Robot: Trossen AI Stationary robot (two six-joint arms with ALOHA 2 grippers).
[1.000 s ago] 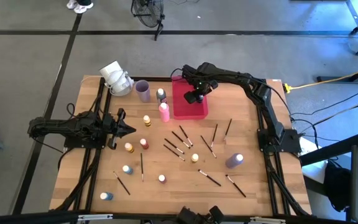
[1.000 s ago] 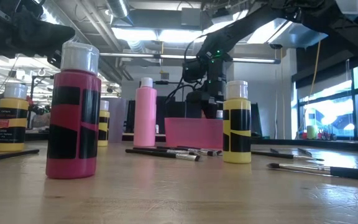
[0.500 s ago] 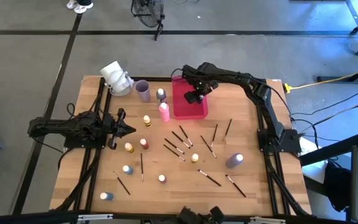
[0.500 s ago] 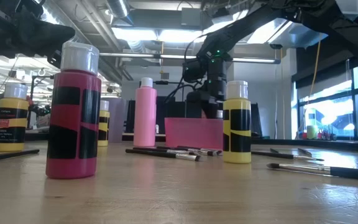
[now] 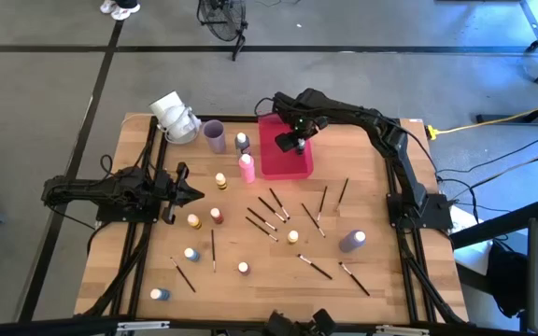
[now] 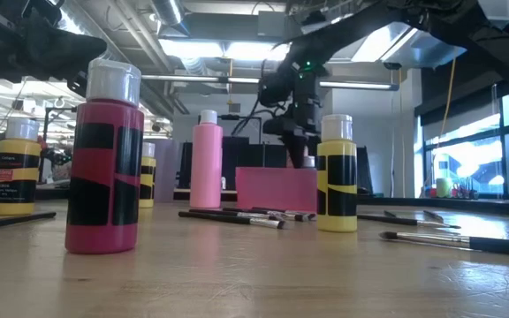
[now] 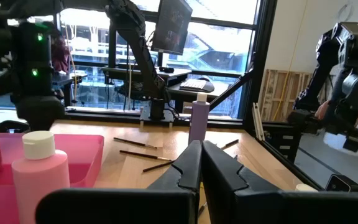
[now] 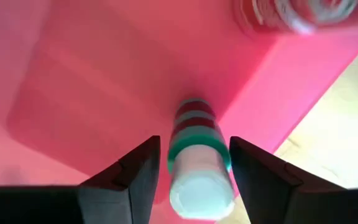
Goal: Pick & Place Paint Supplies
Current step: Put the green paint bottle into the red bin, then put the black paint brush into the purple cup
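Pink plastic fills most of the right wrist view: the pink-red tray (image 8: 104, 93) lies beneath the right gripper (image 8: 191, 168), whose two dark fingers (image 8: 135, 171) stand apart on either side of a green-banded paint bottle (image 8: 197, 168) with a pale cap. That bottle stands upright in the tray, and the fingers flank its cap without clearly pressing on it; whether they touch cannot be told. From above, the right gripper (image 5: 290, 142) hangs over the far part of the tray (image 5: 288, 166), which sits near the far edge of the wooden table (image 5: 381, 233). Just beside the tray's left side stands a tall pink bottle (image 5: 247, 168), with a lilac cup (image 5: 214, 136) farther left. The left gripper (image 5: 194, 194) waits over the left side of the table, its fingers (image 7: 194, 174) pressed together and holding nothing. Many more small bottles stand scattered across the middle and near part of the table, among them a red bottle (image 6: 104, 159) close to the low camera and a yellow bottle (image 6: 337, 177) beside the tray in that view. Thin dark paintbrushes (image 5: 269, 217) lie loose across the table's middle and right side, well apart from the tray. A purple bottle (image 5: 350, 242) stands toward the right, near side.
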